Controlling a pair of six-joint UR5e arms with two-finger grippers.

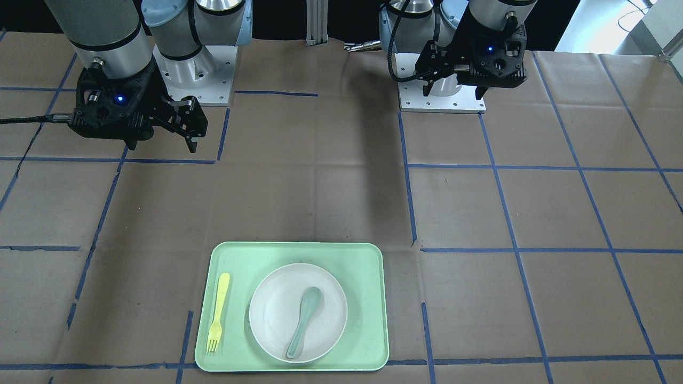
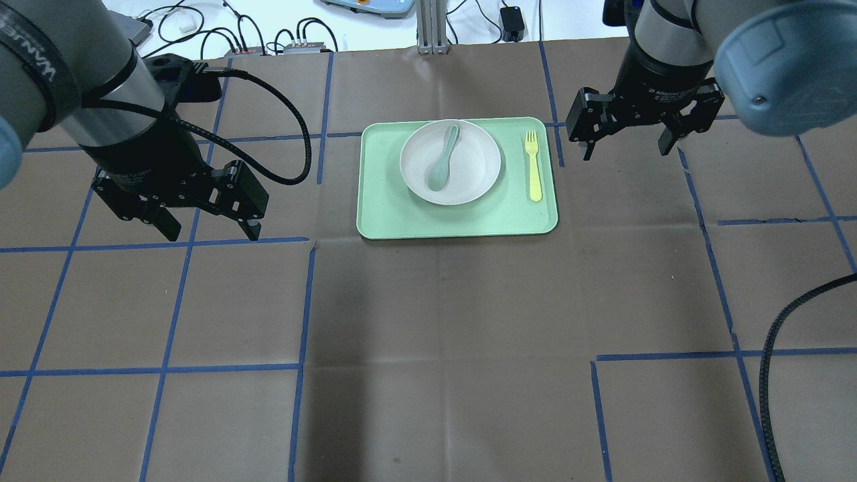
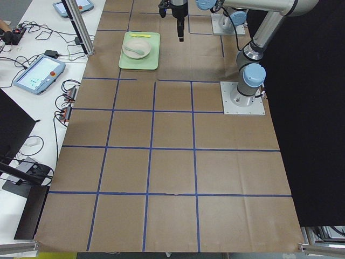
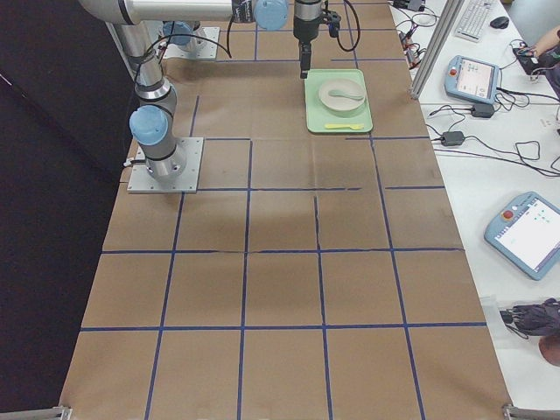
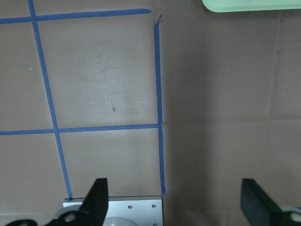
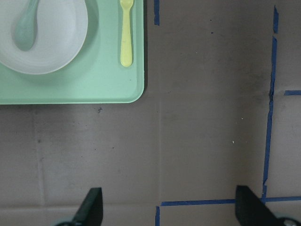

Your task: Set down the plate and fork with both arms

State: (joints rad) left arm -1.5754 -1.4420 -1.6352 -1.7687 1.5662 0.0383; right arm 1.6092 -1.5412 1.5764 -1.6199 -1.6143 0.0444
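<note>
While holding left gripper [image 2: 211, 233] and right gripper [image 2: 627, 150] spread open, empty, flanking mint-green tray [image 2: 455, 217], note plate [image 2: 477, 167] on tray, cradling spoon [image 2: 442, 161]; fork [image 2: 533, 167] flat beside plate, likely for separate pickups.

The left arm [image 2: 73, 73] and the right arm [image 2: 669, 33] are smooth grey-metal tubes joined by rounded housings. The housings are closed with light-blue plastic joint caps [image 2: 776, 73]. Each arm stands on a square pale metal base plate [image 1: 443, 104] dotted with small screws, near the desk's robot-side edge. A black band with white lettering [image 2: 27, 40], too small to read, rings the left arm. The left gripper [image 2: 212, 231] and the right gripper [image 2: 627, 146] are matte black and angular, with skeletal bodies and two short tapered fingers. Each gripper body carries a small blue light [image 1: 121, 98]. One black ribbed cable [image 2: 281, 100] loops off the left wrist, and a second black ribbed cable [image 2: 790, 321] runs near the desk's right-hand edge.
</note>
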